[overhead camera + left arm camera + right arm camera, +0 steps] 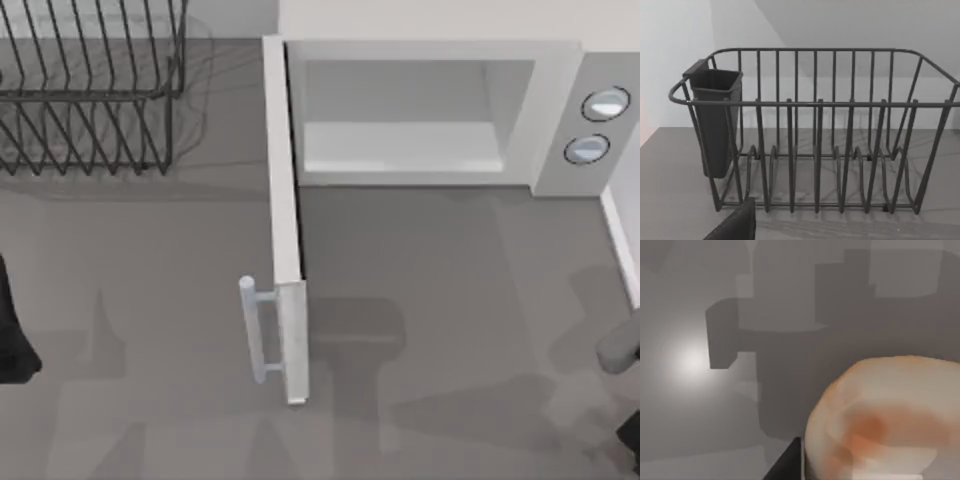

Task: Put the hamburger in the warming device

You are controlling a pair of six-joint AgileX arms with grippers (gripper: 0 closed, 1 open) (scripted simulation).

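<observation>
Table (150,330): grey surface, carries all items.

Microwave (420,60): white, at the table's far edge, right of centre. Door (285,230) swung fully open toward the viewer, pale bar handle (252,330) on its left face; cavity bare; two round knobs (598,125) on the grey panel at right.

Dish rack (815,130): black wire, far left corner, dark cutlery cup (715,120) hung on one end.

Hamburger (885,420): tan-orange bun, close under the right wrist camera, above the table, well apart from the microwave.

Right arm at the right table edge; left arm at the left edge.
</observation>
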